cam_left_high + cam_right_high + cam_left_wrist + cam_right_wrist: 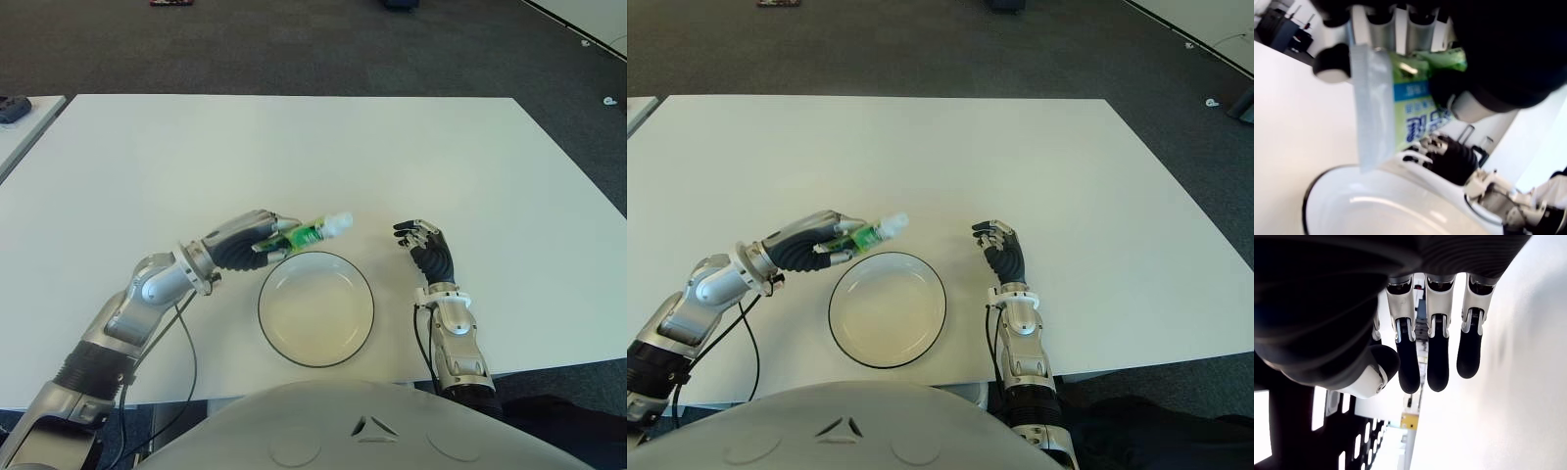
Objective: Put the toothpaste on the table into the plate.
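My left hand (275, 238) is shut on a green and white toothpaste tube (313, 233), seen close in the left wrist view (1400, 115). The tube's white cap end points right and hangs just above the far rim of the plate. The white plate (318, 318) with a dark rim lies on the white table (294, 147) near its front edge and holds nothing. My right hand (413, 236) shows to the right of the plate, fingers (1437, 357) relaxed and holding nothing.
A black cable (192, 364) runs from my left forearm over the table's front edge. A second table with a dark object (14, 108) shows at the far left. Dark carpet lies beyond the table.
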